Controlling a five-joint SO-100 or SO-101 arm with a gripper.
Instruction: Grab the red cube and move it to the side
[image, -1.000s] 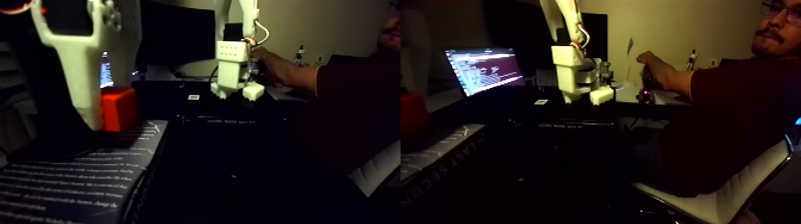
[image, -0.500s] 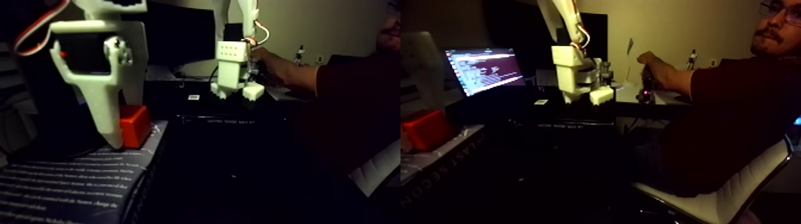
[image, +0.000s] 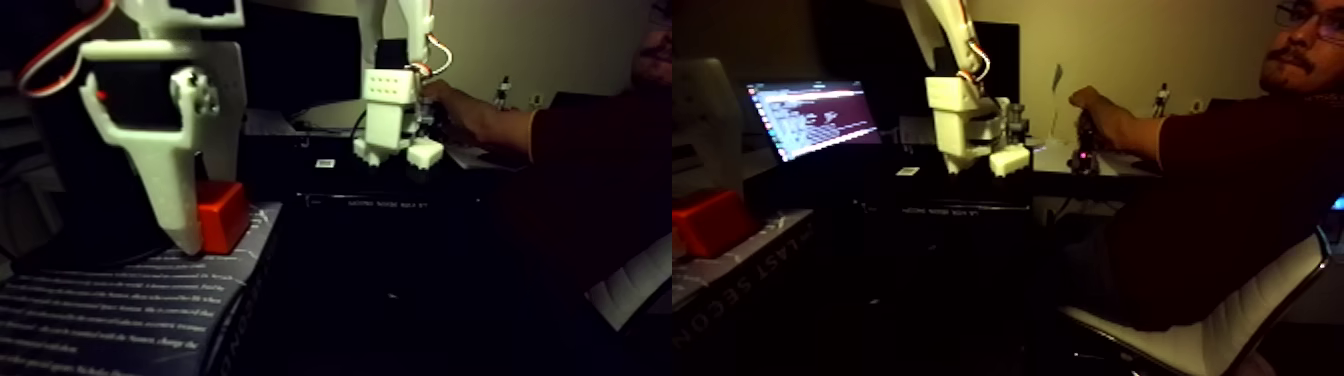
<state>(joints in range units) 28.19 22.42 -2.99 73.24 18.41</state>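
Room: dark, with a pale yellow wall (image: 560, 40) at the back; I see it twice, since this fixed view is two pictures side by side.
Surface: a dark book with white printed lines (image: 120, 310) lies low in the left half, and its edge with big pale letters (image: 760, 262) shows in the right half.
Cube: the small bright red-orange cube (image: 224, 215) sits on the book, near its far right corner. In the right half I see it again, at the left edge of that half.
Tool: my white plastic gripper (image: 185, 235) hangs down over the book, and its long white finger (image: 170, 170) is right next to the cube's left side (it looks like it is touching). I cannot tell if it is squeezing the cube or loose, because the other finger is hidden.
Second arm: another white robot arm (image: 392, 110) stands on the dark desk at the back.
Person: someone in a dark red shirt sits on a white chair (image: 1240, 320) at the right, with a hand (image: 1085, 100) stretched out to that arm.
Screen: a lit laptop screen (image: 812, 118) glows in the right half.
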